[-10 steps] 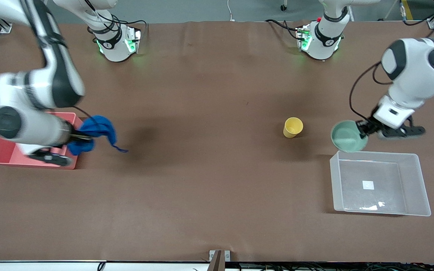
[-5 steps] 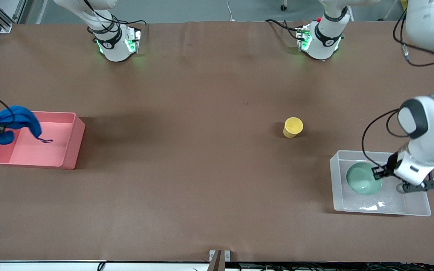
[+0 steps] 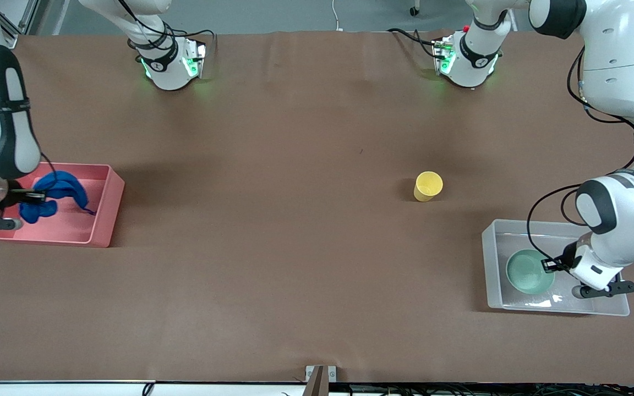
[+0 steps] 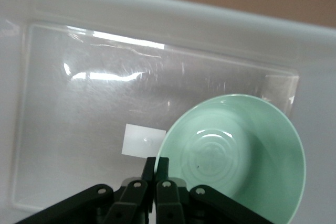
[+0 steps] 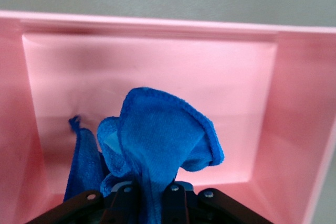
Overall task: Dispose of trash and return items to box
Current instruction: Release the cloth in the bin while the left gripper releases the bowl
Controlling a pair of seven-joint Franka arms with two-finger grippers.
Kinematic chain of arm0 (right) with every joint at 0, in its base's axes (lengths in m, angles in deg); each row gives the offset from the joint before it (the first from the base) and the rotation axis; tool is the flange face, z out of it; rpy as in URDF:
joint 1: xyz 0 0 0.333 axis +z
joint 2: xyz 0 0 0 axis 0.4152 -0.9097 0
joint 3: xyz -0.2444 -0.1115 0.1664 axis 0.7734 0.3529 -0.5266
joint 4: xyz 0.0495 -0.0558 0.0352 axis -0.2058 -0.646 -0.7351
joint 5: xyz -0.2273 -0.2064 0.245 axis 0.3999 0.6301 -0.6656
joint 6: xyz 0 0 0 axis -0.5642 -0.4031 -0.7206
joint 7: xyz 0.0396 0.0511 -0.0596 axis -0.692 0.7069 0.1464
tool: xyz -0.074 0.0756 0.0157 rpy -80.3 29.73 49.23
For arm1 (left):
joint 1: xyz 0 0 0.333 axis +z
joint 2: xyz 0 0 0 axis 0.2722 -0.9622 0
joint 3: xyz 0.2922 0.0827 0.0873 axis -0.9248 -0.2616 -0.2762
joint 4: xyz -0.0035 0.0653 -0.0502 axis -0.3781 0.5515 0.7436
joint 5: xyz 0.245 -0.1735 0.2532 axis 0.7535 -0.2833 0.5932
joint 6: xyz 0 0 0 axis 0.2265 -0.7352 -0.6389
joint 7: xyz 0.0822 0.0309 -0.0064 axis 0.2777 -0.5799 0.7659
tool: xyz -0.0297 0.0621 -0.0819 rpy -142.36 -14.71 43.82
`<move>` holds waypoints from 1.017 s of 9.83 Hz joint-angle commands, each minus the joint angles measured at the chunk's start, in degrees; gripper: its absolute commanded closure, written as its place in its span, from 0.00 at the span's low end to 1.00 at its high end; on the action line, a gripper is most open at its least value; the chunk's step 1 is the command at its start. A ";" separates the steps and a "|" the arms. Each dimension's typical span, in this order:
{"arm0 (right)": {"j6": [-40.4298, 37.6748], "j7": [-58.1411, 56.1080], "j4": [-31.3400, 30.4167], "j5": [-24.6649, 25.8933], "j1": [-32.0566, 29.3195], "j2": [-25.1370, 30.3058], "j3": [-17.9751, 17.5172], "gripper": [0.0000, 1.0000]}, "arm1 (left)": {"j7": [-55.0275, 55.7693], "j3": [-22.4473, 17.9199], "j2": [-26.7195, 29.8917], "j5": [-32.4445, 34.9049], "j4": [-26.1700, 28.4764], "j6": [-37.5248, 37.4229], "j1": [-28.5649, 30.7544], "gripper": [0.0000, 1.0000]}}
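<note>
My right gripper (image 3: 31, 195) is shut on the blue cloth (image 3: 55, 192) and holds it inside the pink bin (image 3: 105, 212); the right wrist view shows the cloth (image 5: 157, 140) bunched between the fingers over the pink bin's floor (image 5: 236, 93). My left gripper (image 3: 549, 265) is shut on the rim of the mint-green bowl (image 3: 529, 271), low inside the clear box (image 3: 490, 258). The left wrist view shows the bowl (image 4: 236, 156), the box bottom (image 4: 79, 129) and its white label (image 4: 142, 140). The yellow cup (image 3: 427, 186) stands upright on the table, farther from the front camera than the box.
The pink bin sits at the right arm's end of the table, the clear box at the left arm's end. The brown table (image 3: 295, 247) stretches between them, with only the cup on it.
My left gripper carried the bowl from above the table beside the box down into the box. My right gripper swung the cloth over the pink bin and lowered it inside.
</note>
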 commanded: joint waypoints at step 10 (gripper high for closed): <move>-28.27 13.98 14.91 -4.86 1.74 16.96 -8.05 0.00 | 1.99 7.28 25.01 8.65 8.37 -21.03 -1.56 0.00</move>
